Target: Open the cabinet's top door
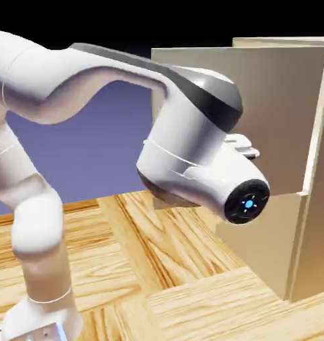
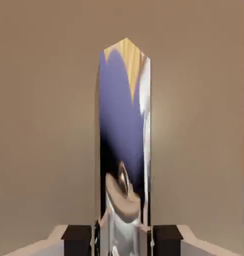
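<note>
A white robot arm is reaching across a wood-grain worktop (image 1: 158,266) toward the cabinet (image 1: 317,220), whose top door (image 1: 257,106) is standing swung partly out from the beige body at the exterior view's right, above the shorter lower door (image 1: 261,243). In the hand view, the pincer (image 2: 123,240) is clamping its 2 dark fingertips (image 2: 76,236) narrowly on the door's mirror-bright vertical bar handle (image 2: 125,140), which is filling the gap between them and reflecting backdrop and worktop. The grip likely exists so the arm can draw the panel outward on its hinge; the opening appears under way, not finished. No brand, label or writing is legible anywhere; only a blue light is glowing on the wrist's round cap (image 1: 247,203).
</note>
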Action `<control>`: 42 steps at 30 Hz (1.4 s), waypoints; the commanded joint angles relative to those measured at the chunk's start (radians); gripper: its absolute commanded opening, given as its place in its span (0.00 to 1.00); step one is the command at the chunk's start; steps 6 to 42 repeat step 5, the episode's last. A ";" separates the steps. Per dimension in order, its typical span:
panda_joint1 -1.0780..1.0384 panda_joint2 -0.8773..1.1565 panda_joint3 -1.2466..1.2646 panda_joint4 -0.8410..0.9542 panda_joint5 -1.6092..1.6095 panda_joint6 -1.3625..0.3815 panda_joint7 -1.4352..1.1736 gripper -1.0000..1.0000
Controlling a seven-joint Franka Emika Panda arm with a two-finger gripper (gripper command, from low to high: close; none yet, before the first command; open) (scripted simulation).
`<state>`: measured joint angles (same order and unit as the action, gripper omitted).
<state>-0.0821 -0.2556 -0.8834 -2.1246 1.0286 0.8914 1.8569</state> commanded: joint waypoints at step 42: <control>0.009 0.176 -0.072 0.139 0.006 -0.183 -0.087 0.00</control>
